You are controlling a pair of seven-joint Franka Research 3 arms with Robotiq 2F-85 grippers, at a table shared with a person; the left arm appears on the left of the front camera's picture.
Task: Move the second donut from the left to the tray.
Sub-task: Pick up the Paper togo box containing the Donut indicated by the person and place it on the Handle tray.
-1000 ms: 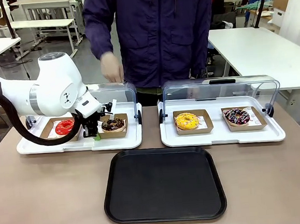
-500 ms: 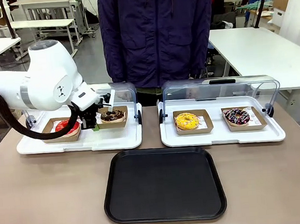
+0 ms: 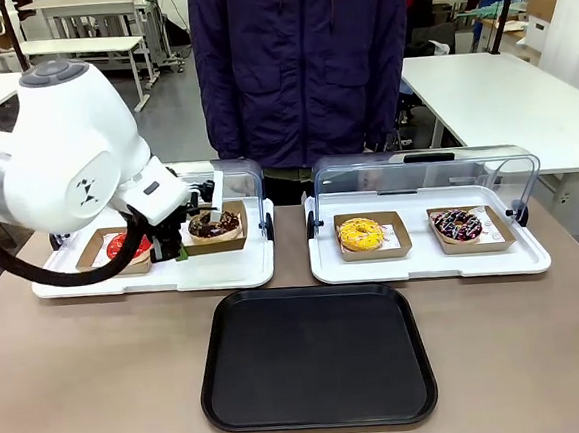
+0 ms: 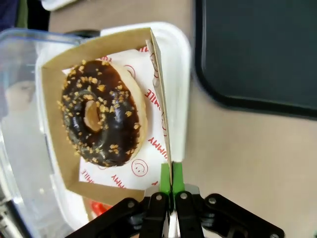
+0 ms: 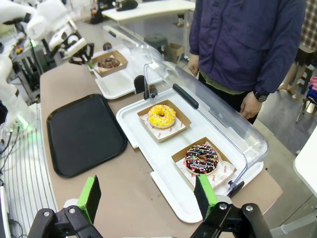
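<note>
1. At the far left, my left gripper (image 4: pixel 166 186) is pinched tight on the thin side wall of the small brown cardboard holder (image 3: pixel 213 228); my green pads (image 4: pixel 177 174) press that wall from both sides
2. In the holder sits the dark chocolate-glazed ring donut with pale tan crumbs (image 3: pixel 214 223), the second from the left; holder and donut appear lifted just above the left white tray with a clear domed lid (image 3: pixel 154 275), beside the red-glazed donut (image 3: pixel 124 246)
3. I judge the step in hand to be the carry: the grasp is made and the holder is off its spot, not yet at the large flat black rectangular tray (image 3: pixel 316 355)
4. Next I should clear the white tray's front rim, swing right and toward me, and keep the holder level, since one thin wall bears the load and could bend
5. The black tray is bare with a low rim, so any spot inside will do; the brown table (image 3: pixel 101 372) between the trays is open
6. Farther right, the yellow donut (image 3: pixel 360 234) and the multicoloured-sprinkle donut (image 3: pixel 458 225) lie off my path
7. My right gripper (image 5: pixel 148 196) is spread wide and holds nothing
</note>
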